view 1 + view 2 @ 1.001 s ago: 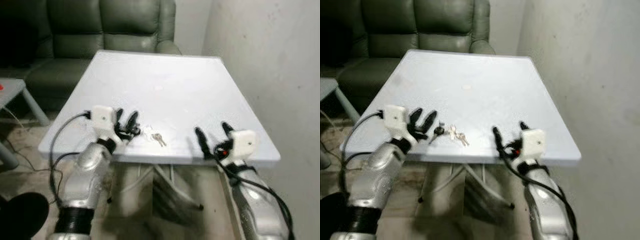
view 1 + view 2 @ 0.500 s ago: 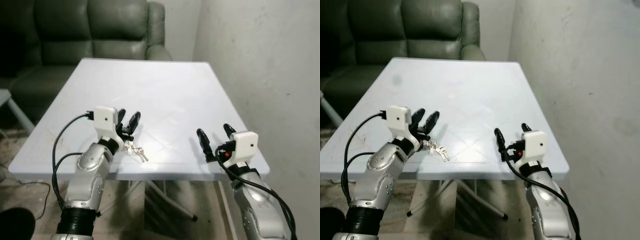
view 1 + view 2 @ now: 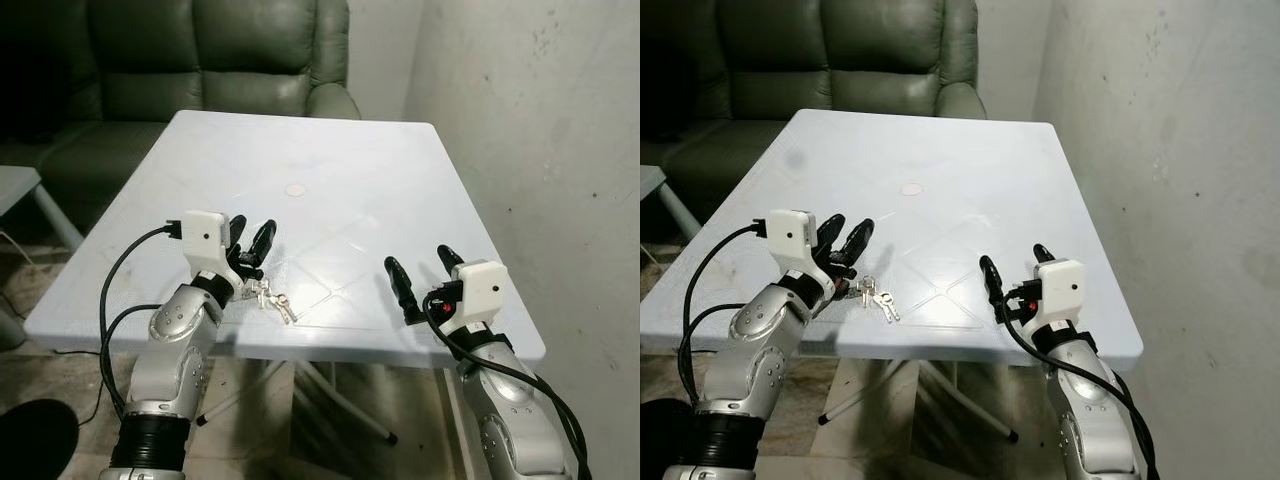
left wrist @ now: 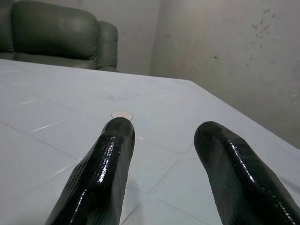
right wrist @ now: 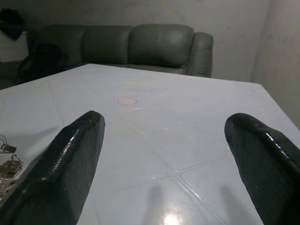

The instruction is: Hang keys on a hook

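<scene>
A small bunch of silver metal keys is lying on the white plastic tabletop near its front edge, toward the robot's left side. The left end effector is hovering just beside and slightly behind the keys, its two long black fingers standing apart with a clear gap between them and gripping nothing. The right end effector is hanging over the front right part of the tabletop, well apart from the keys, its fingers spread wide and empty; in the right wrist view the keys are showing at the edge beside one finger. A small round pale disc is sitting near the middle of the tabletop. A dark green leather sofa is standing behind the tabletop, and a rough grey wall is running along the robot's right.
</scene>
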Robot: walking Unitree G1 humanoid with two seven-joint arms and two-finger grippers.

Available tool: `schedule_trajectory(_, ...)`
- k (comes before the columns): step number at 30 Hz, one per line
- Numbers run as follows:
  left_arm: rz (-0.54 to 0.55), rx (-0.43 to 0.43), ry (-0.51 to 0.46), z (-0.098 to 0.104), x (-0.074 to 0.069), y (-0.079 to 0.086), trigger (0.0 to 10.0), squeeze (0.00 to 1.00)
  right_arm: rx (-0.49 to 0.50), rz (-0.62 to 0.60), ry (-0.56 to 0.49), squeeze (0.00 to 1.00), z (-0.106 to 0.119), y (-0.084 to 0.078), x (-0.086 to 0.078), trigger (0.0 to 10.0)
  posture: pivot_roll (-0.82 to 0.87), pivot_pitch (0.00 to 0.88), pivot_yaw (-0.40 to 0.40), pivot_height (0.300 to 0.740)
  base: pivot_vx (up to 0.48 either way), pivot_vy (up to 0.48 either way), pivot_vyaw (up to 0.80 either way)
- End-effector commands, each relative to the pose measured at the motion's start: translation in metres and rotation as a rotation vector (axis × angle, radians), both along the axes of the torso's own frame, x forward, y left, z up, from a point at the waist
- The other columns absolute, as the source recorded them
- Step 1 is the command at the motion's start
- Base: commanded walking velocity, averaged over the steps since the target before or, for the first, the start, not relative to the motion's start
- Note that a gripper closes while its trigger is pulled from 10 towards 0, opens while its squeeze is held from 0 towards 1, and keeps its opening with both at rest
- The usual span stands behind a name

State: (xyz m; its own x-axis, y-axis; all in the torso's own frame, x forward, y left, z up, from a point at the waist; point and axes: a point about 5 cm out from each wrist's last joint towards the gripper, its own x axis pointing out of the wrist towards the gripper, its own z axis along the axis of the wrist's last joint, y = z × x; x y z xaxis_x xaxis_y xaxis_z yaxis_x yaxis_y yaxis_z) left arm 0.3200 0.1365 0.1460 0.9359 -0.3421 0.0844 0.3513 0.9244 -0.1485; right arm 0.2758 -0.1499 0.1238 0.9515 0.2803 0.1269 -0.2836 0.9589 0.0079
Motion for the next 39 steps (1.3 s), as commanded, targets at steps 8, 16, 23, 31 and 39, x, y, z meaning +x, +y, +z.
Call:
schedule_trajectory(8,0.016,-0.002,0.002,0.0019,-0.0007,0.0047,10.0,0.00,0.006,0.014,-0.012,0.00,0.0043,0.0028,-0.0001,10.0,-0.14,0.002,-0.013,0.724,0.000,0.480,0.00)
schedule_trajectory(16,0.023,0.001,0.006,0.0006,-0.0019,0.0064,10.0,0.00,0.008,0.022,-0.008,0.00,0.0036,0.0046,0.0003,10.0,-0.14,0.004,-0.015,0.724,0.000,0.480,0.00)
schedule_trajectory(23,0.028,0.002,0.008,0.0007,-0.0025,0.0064,10.0,0.00,0.006,0.029,-0.005,0.00,0.0034,0.0050,-0.0002,10.0,-0.14,0.007,-0.021,0.724,0.000,0.480,0.00)
schedule_trajectory(31,0.035,-0.002,-0.010,0.0022,-0.0023,0.0060,10.0,0.00,0.001,0.031,-0.002,0.00,0.0039,0.0037,0.0004,10.0,-0.14,0.009,-0.025,0.724,0.000,0.238,0.00)
schedule_trajectory(39,0.041,0.004,-0.004,0.0008,-0.0031,0.0046,10.0,0.00,0.051,0.048,-0.004,1.00,0.0066,0.0027,-0.0003,10.0,-0.14,0.009,-0.031,0.724,0.000,0.000,0.00)
